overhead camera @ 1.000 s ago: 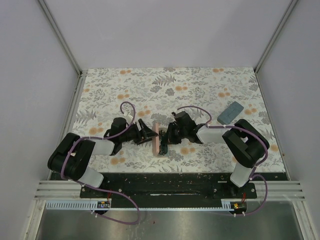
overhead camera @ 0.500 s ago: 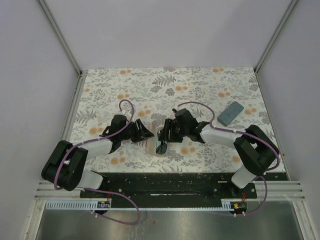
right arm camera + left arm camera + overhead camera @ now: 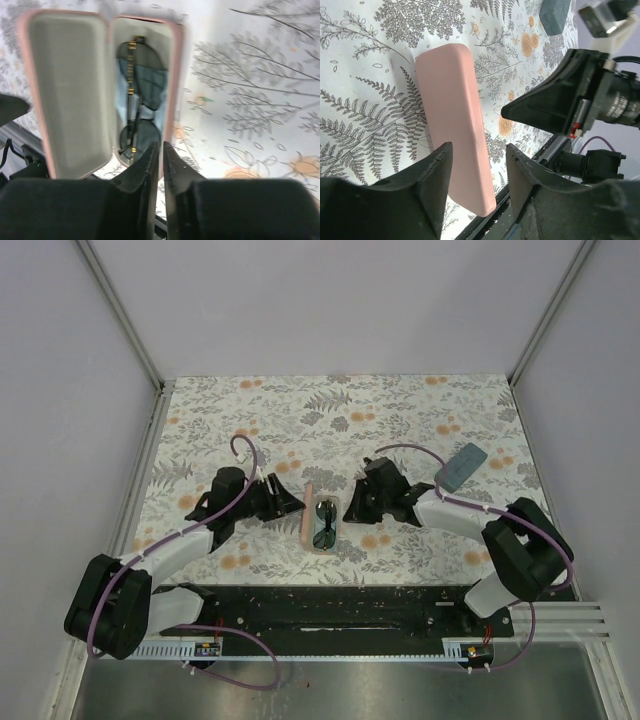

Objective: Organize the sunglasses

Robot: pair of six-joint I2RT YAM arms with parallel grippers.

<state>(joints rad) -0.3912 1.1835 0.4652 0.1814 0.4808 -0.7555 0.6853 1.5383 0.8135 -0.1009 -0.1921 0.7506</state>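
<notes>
The dark-lensed sunglasses (image 3: 324, 523) lie folded inside the open pink case (image 3: 309, 512) at the table's middle front. In the right wrist view they (image 3: 140, 102) rest on a light blue cloth in the case's tray, with the lid (image 3: 67, 90) standing open beside it. My right gripper (image 3: 352, 508) is shut and empty just right of the case; its tips (image 3: 161, 150) are near the tray's rim. My left gripper (image 3: 291, 503) is open just left of the case; its jaws (image 3: 477, 162) face the lid's pink back (image 3: 455, 115). The pale-framed pair is out of view.
A blue-grey oblong case (image 3: 460, 466) lies closed at the right of the floral mat and also shows in the left wrist view (image 3: 555, 12). The table's black front rail (image 3: 330, 605) runs behind both arms' bases.
The right gripper carried the dark sunglasses over the case, left them inside, and drew back right, shut. The left gripper rose a little and partly closed. The case now lies open.
</notes>
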